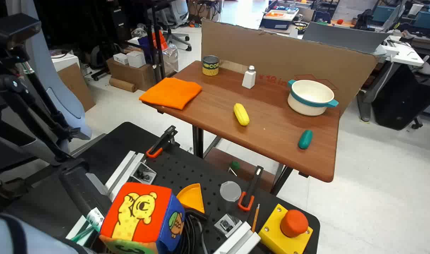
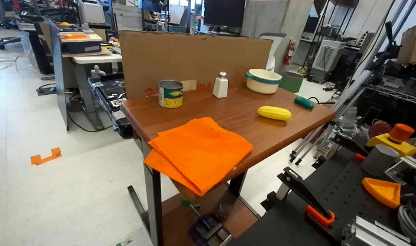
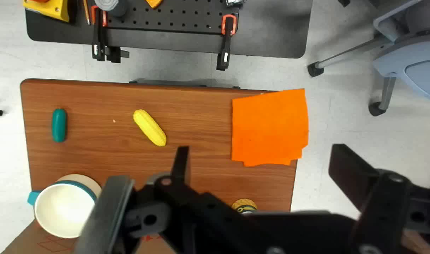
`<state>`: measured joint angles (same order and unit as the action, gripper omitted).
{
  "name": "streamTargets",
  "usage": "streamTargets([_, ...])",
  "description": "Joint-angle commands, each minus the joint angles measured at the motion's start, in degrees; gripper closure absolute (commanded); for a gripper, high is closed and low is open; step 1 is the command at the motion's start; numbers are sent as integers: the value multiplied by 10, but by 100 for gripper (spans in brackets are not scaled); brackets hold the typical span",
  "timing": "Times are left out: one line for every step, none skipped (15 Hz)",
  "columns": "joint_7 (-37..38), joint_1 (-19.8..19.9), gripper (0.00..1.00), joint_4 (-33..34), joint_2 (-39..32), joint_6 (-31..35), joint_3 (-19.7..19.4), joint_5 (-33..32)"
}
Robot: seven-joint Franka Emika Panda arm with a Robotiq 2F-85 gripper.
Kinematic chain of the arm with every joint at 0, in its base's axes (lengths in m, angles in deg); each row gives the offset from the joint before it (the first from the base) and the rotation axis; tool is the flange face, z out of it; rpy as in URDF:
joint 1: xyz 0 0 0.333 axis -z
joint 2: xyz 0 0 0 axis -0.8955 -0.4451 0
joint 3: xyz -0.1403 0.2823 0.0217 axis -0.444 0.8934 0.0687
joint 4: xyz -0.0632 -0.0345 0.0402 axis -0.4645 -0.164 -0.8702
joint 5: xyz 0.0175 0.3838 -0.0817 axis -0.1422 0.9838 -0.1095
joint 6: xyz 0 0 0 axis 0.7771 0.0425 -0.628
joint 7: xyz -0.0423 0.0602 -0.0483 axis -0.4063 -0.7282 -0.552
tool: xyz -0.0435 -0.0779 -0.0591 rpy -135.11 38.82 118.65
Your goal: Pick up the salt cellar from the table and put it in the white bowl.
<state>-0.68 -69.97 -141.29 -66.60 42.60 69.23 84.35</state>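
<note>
Plainly gripping nothing between widely parted fingers (image 3: 351,173). Can see the shaker (image 1: 249,79) upright near the long edge of the worktop (image 1: 271,137) beside the cardboard (image 1: 254,46), between tin (image 1: 210,66) and corner bowl (image 1: 305,106), with cloth (image 1: 172,93) at the diagonally opposite corner.

Can (image 1: 210,65): yellow "CO…", rest unreadable. Cardboard panel (image 1: 285,53): red "18 in", exterior view.
</note>
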Motion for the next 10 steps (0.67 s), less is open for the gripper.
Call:
streamTargets([0,-1,0,1,0,-1,0,0])
streamTargets([0,-1,0,2,0,-1,0,0])
streamTargets([0,-1,0,2,0,-1,0,0])
streamTargets([0,-1,0,2,0,-1,0,0])
streamTargets([0,-1,0,2,0,-1,0,0])
streamTargets([0,-1,0,2,0,-1,0,0])
streamTargets([5,1,0,6,-10,4,-1,-1])
streamTargets([5,4,0,10,-19,17,-3,-1])
streamTargets([1,6,0,11,-25,33,-5,-1])
streamTargets([-3,9,0,13,-37,54,-7,-10])
